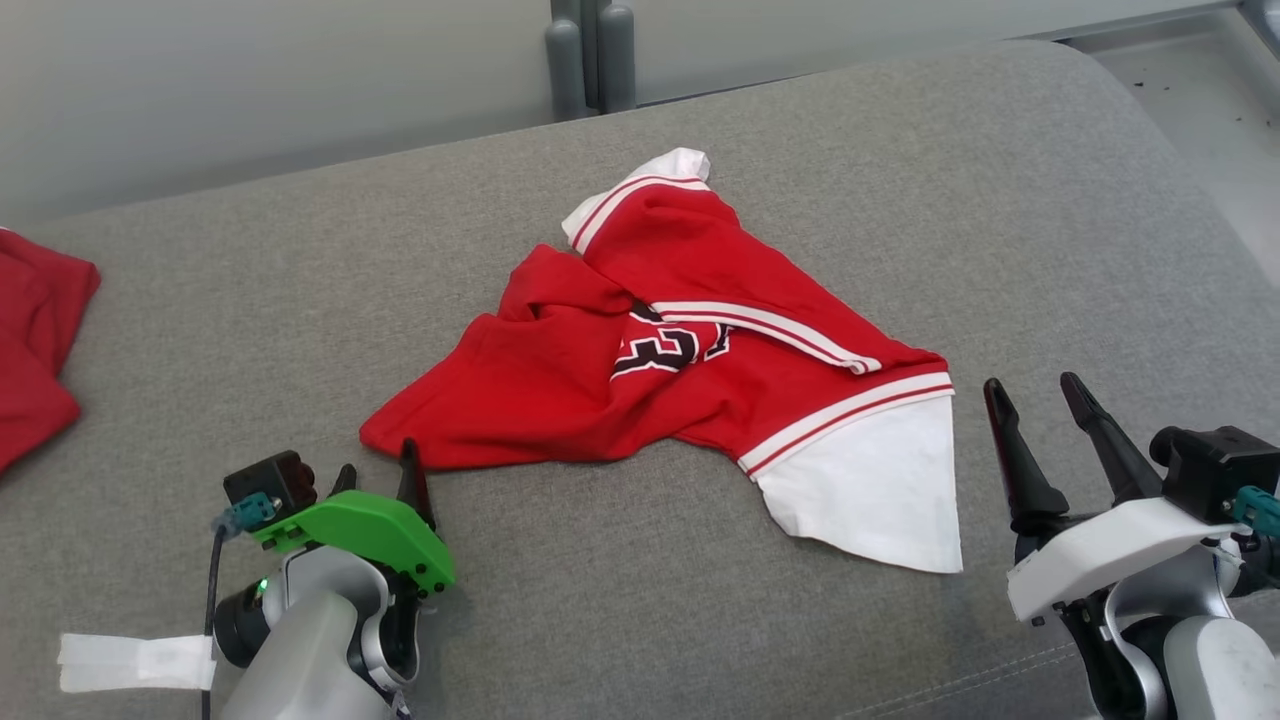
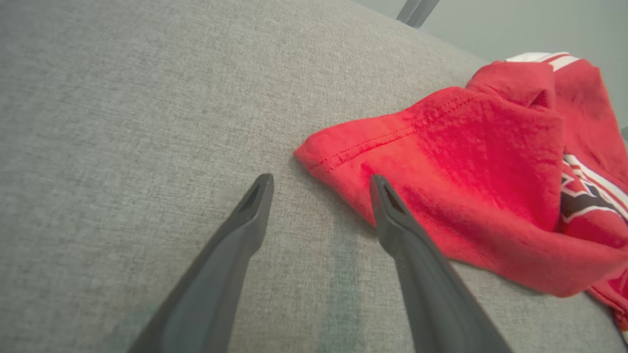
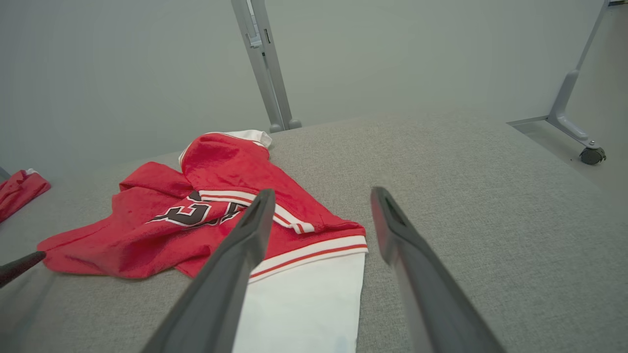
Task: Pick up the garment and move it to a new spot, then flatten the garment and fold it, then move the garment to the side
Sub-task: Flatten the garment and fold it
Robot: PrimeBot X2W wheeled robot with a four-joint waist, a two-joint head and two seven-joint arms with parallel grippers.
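The garment [image 1: 690, 350] is a red jersey with white trim, a white panel and a black number, lying crumpled in a rough triangle on the grey cushion [image 1: 900, 180]. My left gripper [image 1: 380, 470] stands open just short of the garment's near left red corner [image 2: 314, 154], with nothing between its fingers. In the left wrist view the left gripper [image 2: 321, 184] has its right finger against that red hem. My right gripper [image 1: 1035, 385] is open and empty, a little to the right of the white panel [image 3: 304, 304]. The right gripper [image 3: 321, 196] hovers above bare cushion.
A second red cloth [image 1: 35, 340] lies at the cushion's far left edge. A strip of white tape [image 1: 135, 662] sits on the cushion near my left arm. Grey frame legs [image 1: 590, 55] rise behind the cushion, and a wheeled leg [image 3: 579, 132] stands on the floor at right.
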